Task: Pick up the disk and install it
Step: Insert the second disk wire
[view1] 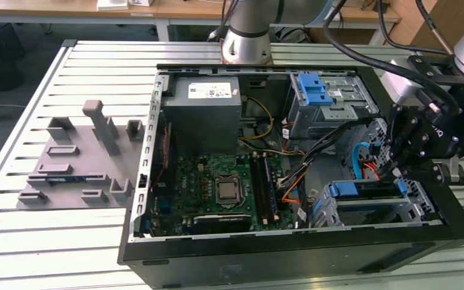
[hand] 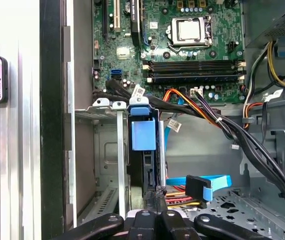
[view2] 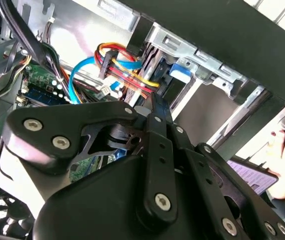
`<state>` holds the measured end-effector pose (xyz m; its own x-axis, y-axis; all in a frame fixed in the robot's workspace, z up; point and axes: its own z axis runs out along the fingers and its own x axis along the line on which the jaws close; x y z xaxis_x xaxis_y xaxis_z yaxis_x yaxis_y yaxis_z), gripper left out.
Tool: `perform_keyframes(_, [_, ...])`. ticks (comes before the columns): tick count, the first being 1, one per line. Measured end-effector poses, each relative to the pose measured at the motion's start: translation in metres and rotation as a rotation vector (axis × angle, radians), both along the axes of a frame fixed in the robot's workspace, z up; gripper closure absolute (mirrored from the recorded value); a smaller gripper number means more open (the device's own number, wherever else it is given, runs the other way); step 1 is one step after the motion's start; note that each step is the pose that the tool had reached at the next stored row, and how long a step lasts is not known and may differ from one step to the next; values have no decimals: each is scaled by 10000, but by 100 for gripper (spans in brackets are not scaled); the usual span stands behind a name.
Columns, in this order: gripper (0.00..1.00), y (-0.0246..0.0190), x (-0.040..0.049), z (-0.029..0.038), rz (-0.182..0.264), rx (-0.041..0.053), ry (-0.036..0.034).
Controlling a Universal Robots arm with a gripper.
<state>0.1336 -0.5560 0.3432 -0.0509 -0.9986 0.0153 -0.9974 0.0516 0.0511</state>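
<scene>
Grey slatted metal forms the table (view1: pixel 22 254), and a black computer case (view1: pixel 296 266) lies open on it, taking up most of the exterior view from the centre out to three o'clock. The silver arm (view1: pixel 248 36) rises at twelve o'clock behind the case. A grey moulded fixture (view1: pixel 79 163) with upright posts sits on the table at nine o'clock, just beside the case.

Inside the case, a grey power supply box (view1: pixel 208 106) sits toward eleven o'clock, and the green motherboard (view1: pixel 215 181) lies below it toward seven o'clock. A bare metal drive cage (view1: pixel 413 208) fills the case's corner at about four o'clock.

The black gripper (view1: pixel 395 175) hangs over that cage at three o'clock of the exterior view. In both wrist views its fingers (hand: pixel 156 197) (view2: pixel 157 102) lie pressed together with no gap between them, the tips at the cage mouth.

The disk (hand: pixel 143 135) stands on edge in a slot of the cage. Its blue plastic bracket tab faces the first wrist view and its dark edge runs toward the fingertips. Whether the tips touch it cannot be told. The same blue tab shows in the exterior view (view1: pixel 345 189) and in the second wrist view (view2: pixel 180 70).

A flat blue cable (hand: pixel 202 182) with a black plug lies just beside the disk, over red and yellow wires.
</scene>
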Motion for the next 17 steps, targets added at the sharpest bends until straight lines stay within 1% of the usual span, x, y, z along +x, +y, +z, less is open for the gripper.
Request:
perform_keyframes(3, [89, 0, -36, -1, 0, 1, -85])
perform_keyframes(5, [89, -1, -52, 6, 0, -2, -125])
perform_keyframes(9, [89, 0, -98, 69, 1, 1, -184])
perform_keyframes(12, [89, 0, -173, 86, 0, 2, -273])
perform_keyframes(15, [89, 0, -231, 110, 0, -2, -292])
perform_keyframes(17, [89, 1, -254, 157, -1, 13, -294])
